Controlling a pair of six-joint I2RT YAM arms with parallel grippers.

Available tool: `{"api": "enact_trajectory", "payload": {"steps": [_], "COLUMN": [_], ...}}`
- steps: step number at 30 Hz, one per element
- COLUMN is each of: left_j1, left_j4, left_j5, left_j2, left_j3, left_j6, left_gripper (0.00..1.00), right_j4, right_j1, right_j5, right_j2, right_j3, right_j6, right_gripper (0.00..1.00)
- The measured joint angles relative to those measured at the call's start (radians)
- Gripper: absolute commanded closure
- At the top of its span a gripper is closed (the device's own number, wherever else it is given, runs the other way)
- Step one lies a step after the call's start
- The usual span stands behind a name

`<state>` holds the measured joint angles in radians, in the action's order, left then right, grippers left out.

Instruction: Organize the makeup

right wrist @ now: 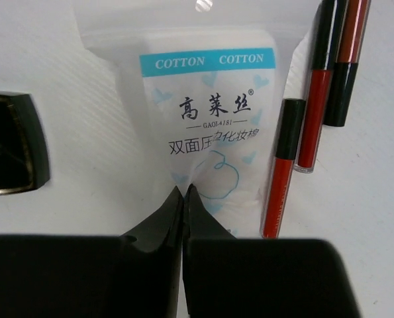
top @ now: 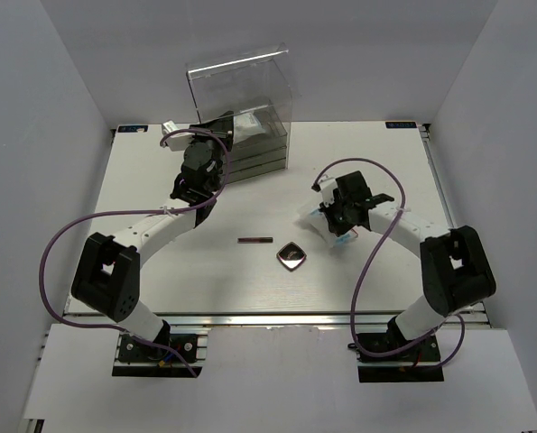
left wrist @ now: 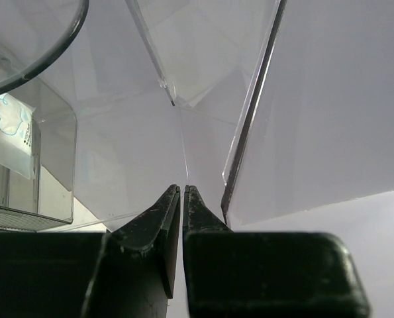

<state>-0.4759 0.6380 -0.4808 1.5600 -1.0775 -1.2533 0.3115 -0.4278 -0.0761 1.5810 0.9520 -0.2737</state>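
Note:
My right gripper [right wrist: 185, 191] is shut on the near edge of a clear-white cotton packet [right wrist: 206, 112] with blue print, and the film puckers at the tips. In the top view this gripper [top: 333, 225] and packet [top: 311, 216] are right of centre. Red-and-black sticks [right wrist: 316, 112] lie beside the packet, and the dark compact [right wrist: 11, 142] is to its left. On the table the sticks [top: 254, 240] and compact [top: 291, 256] lie near the middle. My left gripper [left wrist: 185, 189] is shut on a thin clear panel of the acrylic box [top: 241, 99]. Another packet [left wrist: 8, 129] sits inside the box.
The acrylic drawer box stands at the back centre with its clear top panel raised. A purple cable [top: 65, 244] loops out from the left arm and another [top: 372, 262] from the right arm. Grey walls close in the table [top: 160, 289] on three sides.

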Motion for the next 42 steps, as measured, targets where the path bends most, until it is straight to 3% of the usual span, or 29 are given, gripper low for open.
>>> {"api": "enact_trajectory", "payload": {"steps": [8, 14, 24, 32, 34, 35, 38, 41, 42], "left_j1": [0.002, 0.002, 0.003, 0.003, 0.003, 0.003, 0.012, 0.015, 0.014], "left_j4": [0.000, -0.001, -0.008, -0.022, -0.026, -0.028, -0.027, -0.033, -0.033], "left_j5": [0.000, 0.002, 0.011, 0.019, 0.019, 0.021, 0.016, 0.021, 0.023], "left_j2": [0.000, 0.000, 0.000, 0.000, 0.000, 0.000, 0.000, 0.001, 0.001], "left_j3": [0.000, -0.001, -0.052, -0.068, -0.068, -0.068, -0.069, -0.069, -0.069], "left_j6": [-0.012, -0.017, -0.025, -0.031, -0.031, -0.032, -0.034, -0.039, -0.040], "left_gripper": [0.80, 0.80, 0.80, 0.80, 0.80, 0.80, 0.80, 0.80, 0.80], "right_j4": [0.026, -0.247, -0.728, -0.934, -0.958, -0.968, -0.965, -0.947, -0.939], "right_j1": [-0.010, -0.102, -0.209, -0.228, -0.230, -0.231, -0.232, -0.233, -0.234], "right_j5": [-0.179, -0.203, -0.084, 0.002, 0.019, 0.029, 0.058, 0.074, 0.077], "right_j2": [-0.184, -0.241, 0.167, 0.407, 0.458, 0.485, 0.568, 0.607, 0.610], "right_j3": [0.022, 0.042, 0.266, 0.508, 0.577, 0.612, 0.716, 0.742, 0.739], "right_j6": [-0.016, -0.209, -0.604, -0.770, -0.800, -0.811, -0.849, -0.879, -0.880], "right_gripper": [1.00, 1.00, 1.00, 1.00, 0.88, 0.64, 0.31, 0.15, 0.14]}}
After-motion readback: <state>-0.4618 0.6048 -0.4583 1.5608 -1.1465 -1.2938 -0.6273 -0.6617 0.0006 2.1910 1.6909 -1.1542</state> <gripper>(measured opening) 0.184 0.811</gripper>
